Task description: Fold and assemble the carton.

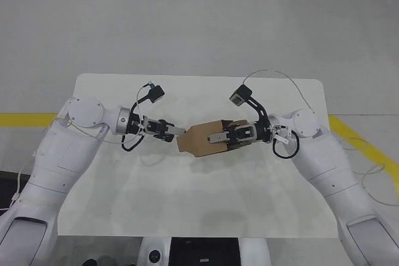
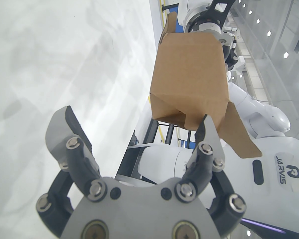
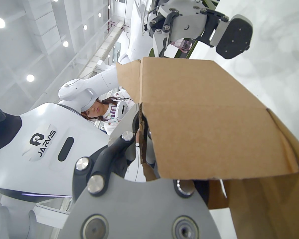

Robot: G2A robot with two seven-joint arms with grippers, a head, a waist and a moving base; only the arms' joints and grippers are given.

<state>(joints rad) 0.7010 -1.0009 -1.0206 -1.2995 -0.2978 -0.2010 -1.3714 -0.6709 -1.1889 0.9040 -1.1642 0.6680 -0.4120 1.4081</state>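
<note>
Carton (image 1: 193,141), one, held by right gripper (image 1: 216,137); left gripper (image 2: 137,115) spread beside it.

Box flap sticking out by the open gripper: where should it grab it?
Pinch the loose flap by its free edge, coming at the box from the end facing the left gripper. The flap sticks out past the folded end there, and the right gripper holds the other end.

No legible text, label, number or sign on the plain brown carton (image 1: 203,138) or on the white surface (image 1: 186,199).
</note>
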